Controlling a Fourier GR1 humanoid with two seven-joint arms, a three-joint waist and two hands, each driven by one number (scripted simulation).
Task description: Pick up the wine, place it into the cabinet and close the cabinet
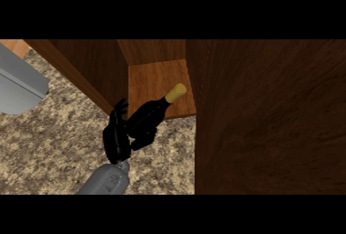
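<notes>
While its yellow-capped neck is tilted over the cabinet (101, 68) shelf's front edge, the wine bottle (152, 114) is grasped by the left hand (118, 137) above the speckled counter (54, 146).

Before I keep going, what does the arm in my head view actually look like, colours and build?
One arm shows: a smooth, rounded grey forearm rising from the view's lower edge, narrowing to a small metallic-looking wrist piece. On it sits a glossy black hand with slim, segmented fingers and a thumb. No cables or sleeve are visible. Which arm it is cannot be told, and the other is out of view.
</notes>
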